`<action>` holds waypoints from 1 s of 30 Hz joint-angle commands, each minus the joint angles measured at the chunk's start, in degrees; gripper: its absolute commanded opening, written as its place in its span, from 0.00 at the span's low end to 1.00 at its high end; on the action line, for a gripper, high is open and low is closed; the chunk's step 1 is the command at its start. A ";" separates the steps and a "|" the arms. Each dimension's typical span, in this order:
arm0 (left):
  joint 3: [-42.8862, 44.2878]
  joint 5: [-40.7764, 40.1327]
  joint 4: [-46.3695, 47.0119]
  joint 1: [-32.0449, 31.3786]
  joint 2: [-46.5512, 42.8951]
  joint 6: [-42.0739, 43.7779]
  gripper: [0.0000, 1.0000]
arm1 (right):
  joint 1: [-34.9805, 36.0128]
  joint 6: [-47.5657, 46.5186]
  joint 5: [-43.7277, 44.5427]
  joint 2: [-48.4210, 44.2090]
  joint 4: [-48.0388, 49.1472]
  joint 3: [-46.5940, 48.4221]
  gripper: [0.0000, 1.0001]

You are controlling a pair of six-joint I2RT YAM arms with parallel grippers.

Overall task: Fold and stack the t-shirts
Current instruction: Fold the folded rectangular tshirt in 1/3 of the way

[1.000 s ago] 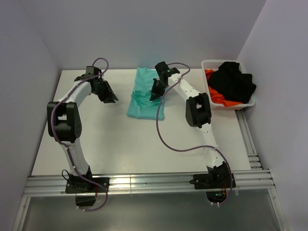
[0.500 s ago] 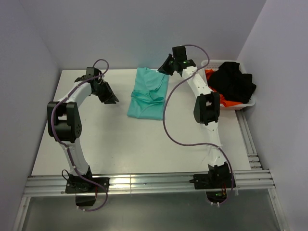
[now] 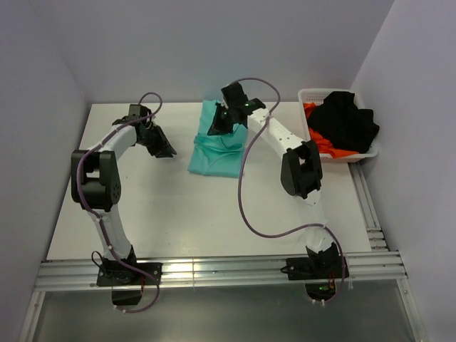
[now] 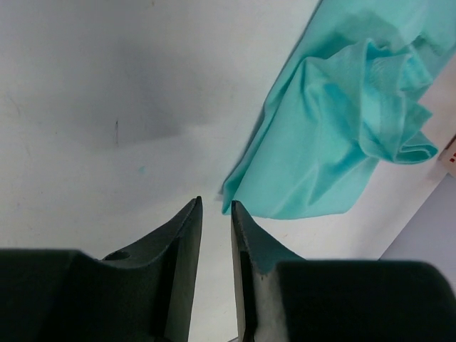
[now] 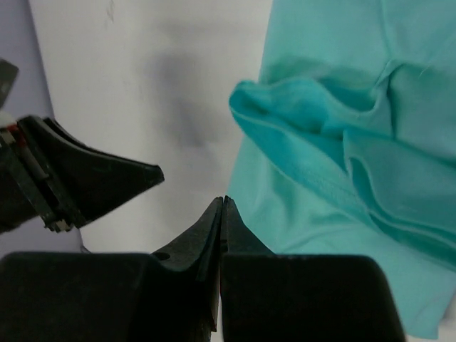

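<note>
- At the near edge we see both arm bases bolted to the metal rail point(image 3: 214, 271), with the white counter point(image 3: 178, 214) spreading out beyond them.
- Past the middle of the counter, towards the far edge, lies the teal t-shirt point(image 3: 217, 153). It is loosely bunched, with folds and ridges along its upper layers, and its near hem lies flat on the counter.
- We find the left gripper point(image 3: 168, 151) just to the left of the shirt, low over bare counter. In its wrist view the claw point(image 4: 216, 206) is all but closed. Only a thin slit parts the fingers, nothing sits in it, and the shirt's corner point(image 4: 320, 142) lies just ahead of the tips.
- The right gripper point(image 3: 216, 128) hangs over the shirt's left side, nearer the far edge. Its fingers are pressed together point(image 5: 222, 201) and, as far as we can see, hold nothing, right at the border of the cloth point(image 5: 342, 142).
- In the far right corner stands a white basket point(image 3: 303, 96) holding a black garment point(image 3: 345, 117) over an orange one point(image 3: 320, 142).
</note>
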 commanded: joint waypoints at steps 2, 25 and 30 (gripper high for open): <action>-3.18 0.64 2.65 -0.43 -3.68 -0.13 0.29 | 0.24 -2.37 4.85 -1.00 -8.34 -0.20 0.00; -12.68 -0.24 6.35 -0.52 -8.69 -1.10 0.27 | 2.79 -2.99 17.69 4.10 -15.65 -3.02 0.00; -12.33 -0.86 5.38 -0.60 -9.04 -0.66 0.27 | 2.71 -3.17 17.96 6.83 -16.18 -0.29 0.00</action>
